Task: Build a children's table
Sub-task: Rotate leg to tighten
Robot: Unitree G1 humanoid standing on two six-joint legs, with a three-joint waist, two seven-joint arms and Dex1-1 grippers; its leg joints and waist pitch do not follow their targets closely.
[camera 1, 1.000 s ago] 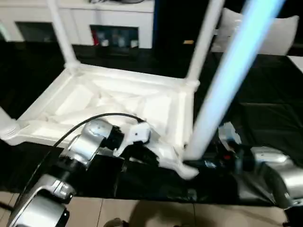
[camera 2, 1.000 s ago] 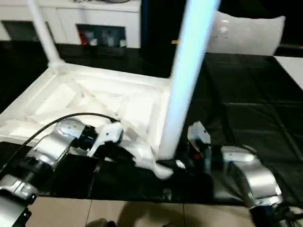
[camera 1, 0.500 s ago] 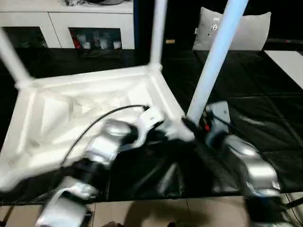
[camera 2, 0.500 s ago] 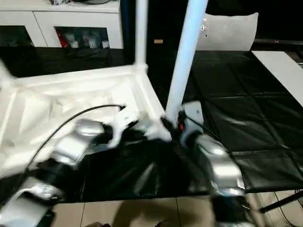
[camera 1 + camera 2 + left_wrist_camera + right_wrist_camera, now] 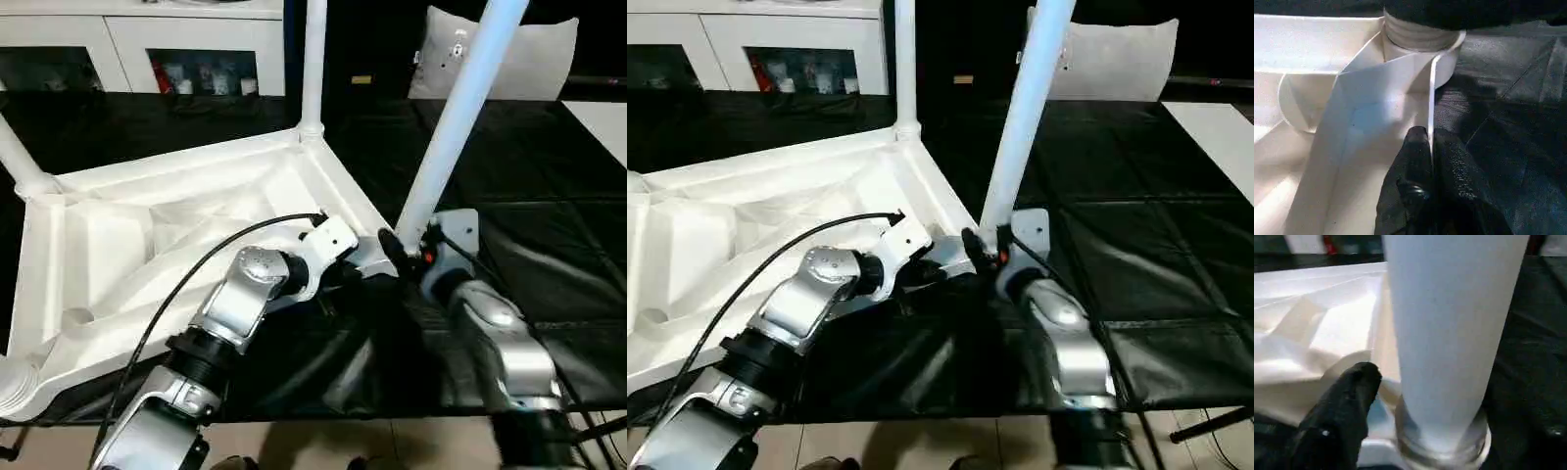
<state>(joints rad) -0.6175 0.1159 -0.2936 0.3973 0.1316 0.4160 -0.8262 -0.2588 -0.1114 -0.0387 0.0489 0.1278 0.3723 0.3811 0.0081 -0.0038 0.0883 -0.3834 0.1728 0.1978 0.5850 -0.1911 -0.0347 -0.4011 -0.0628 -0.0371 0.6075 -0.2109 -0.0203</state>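
Note:
The white children's table top [image 5: 147, 235] lies upside down on black cloth, ribbed underside up. Four legs stand in its corner sockets: one at the far left [image 5: 18, 157], one at the far corner [image 5: 313, 59], one at the near right and one at the near left, mostly out of view. At the near left corner a round socket [image 5: 15, 387] shows. My left gripper [image 5: 1431, 139] is shut on the thin rim wall beside the near right socket [image 5: 1420, 39]. My right gripper [image 5: 397, 250] sits at the base of the near right leg [image 5: 1449, 333], just above its threaded collar.
A white cabinet [image 5: 147, 59] with shelves runs along the back. A white cushion [image 5: 529, 59] stands at the back right, and a flat white board [image 5: 602, 117] lies at the right edge. The cloth [image 5: 558, 206] ends at tiled floor [image 5: 392, 446] near me.
The table top has turned on the cloth, its far corner swinging left. Both grippers stayed at the near right corner and moved with it. The camera has also shifted.

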